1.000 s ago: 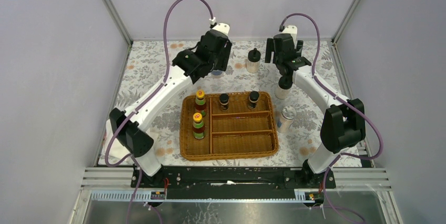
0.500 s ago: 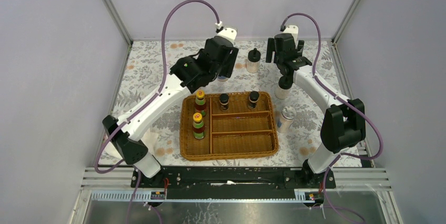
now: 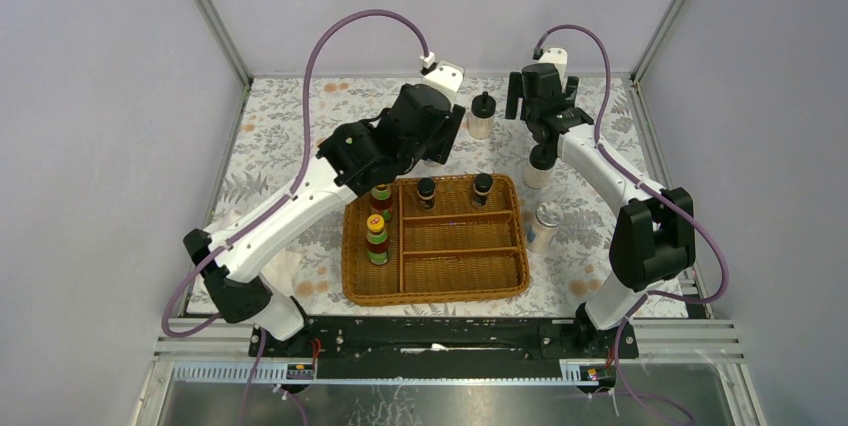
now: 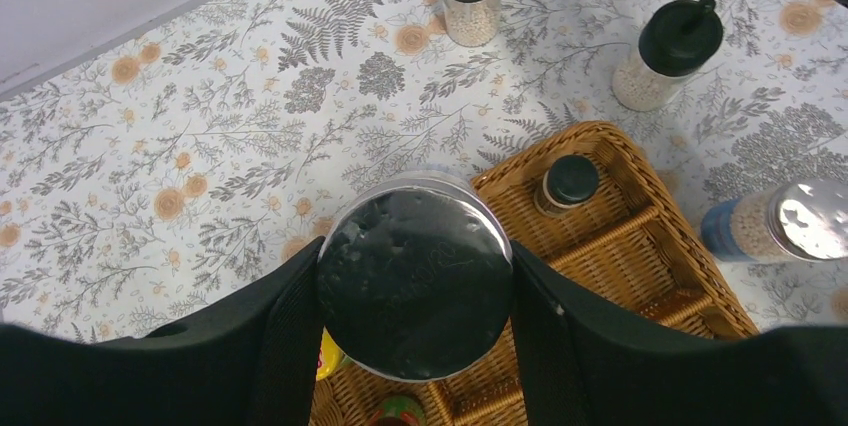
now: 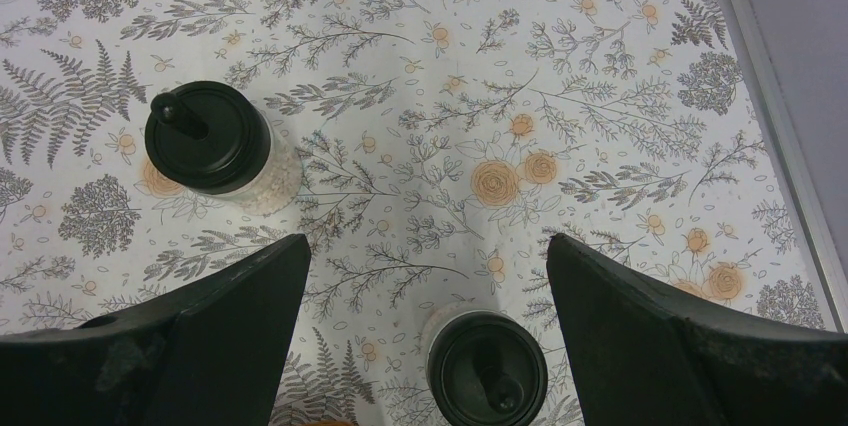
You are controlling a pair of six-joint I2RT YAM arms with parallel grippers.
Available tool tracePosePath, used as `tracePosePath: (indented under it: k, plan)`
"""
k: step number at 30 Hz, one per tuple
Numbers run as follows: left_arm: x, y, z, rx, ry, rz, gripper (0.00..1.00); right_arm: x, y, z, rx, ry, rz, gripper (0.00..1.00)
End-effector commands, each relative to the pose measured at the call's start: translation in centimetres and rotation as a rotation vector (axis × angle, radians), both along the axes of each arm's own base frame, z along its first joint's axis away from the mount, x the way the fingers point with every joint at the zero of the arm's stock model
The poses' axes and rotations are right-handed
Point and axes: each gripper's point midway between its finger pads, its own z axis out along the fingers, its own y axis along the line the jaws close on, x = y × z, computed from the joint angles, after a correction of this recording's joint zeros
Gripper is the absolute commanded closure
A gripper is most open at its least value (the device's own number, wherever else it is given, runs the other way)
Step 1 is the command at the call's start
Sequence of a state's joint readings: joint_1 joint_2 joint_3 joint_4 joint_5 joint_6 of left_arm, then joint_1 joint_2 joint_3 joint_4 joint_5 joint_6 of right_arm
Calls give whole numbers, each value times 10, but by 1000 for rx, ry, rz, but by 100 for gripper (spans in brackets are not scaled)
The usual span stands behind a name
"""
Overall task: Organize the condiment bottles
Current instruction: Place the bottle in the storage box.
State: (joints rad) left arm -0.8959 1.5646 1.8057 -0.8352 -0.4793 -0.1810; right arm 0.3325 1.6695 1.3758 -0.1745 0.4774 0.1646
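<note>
My left gripper (image 4: 415,281) is shut on a silver-lidded shaker (image 4: 415,271) and holds it above the far left end of the wicker basket (image 3: 440,296); in the top view the gripper (image 3: 425,134) hides it. The basket holds two yellow-capped bottles (image 3: 380,196) (image 3: 376,239) in its left section and two dark black-capped jars (image 3: 426,193) (image 3: 482,188) in the far row. A second shaker (image 3: 545,226) stands right of the basket. Two cream jars (image 3: 482,116) (image 3: 540,166) stand behind it. My right gripper (image 5: 428,266) is open and empty, above the nearer cream jar (image 5: 487,366).
The basket's middle and near right sections hold nothing. The floral cloth (image 3: 290,136) covers the table. Metal frame posts (image 3: 215,21) and grey walls close in the back and sides. The farther cream jar (image 5: 208,141) stands left of my right gripper.
My left arm has swung right and nearer, carrying the shaker from above the far cloth to over the basket's far left end. The right arm has not moved.
</note>
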Motion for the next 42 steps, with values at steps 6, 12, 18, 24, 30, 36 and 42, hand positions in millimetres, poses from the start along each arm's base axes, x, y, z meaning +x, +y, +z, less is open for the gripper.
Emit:
tracePosePath:
  k: [6,12,18,24,30,36,42]
  plan:
    - [-22,2,14,8,-35,-29,100,5,-6,17,1,-47,-21,4]
    - [-36,-4,2,30,-13,-53,100,5,-7,18,0,-49,-24,4]
    - [-45,-9,-5,44,-2,-69,100,5,-7,18,-1,-50,-24,4]
    - [-54,-15,-12,41,17,-92,100,5,-7,17,0,-47,-23,4]
    - [-62,-22,-20,41,36,-111,100,5,-8,17,0,-47,-25,4]
    - [-67,-27,-34,54,63,-121,100,4,-10,18,0,-49,-27,4]
    - [-72,-31,-41,34,78,-128,100,4,-10,17,1,-48,-26,4]
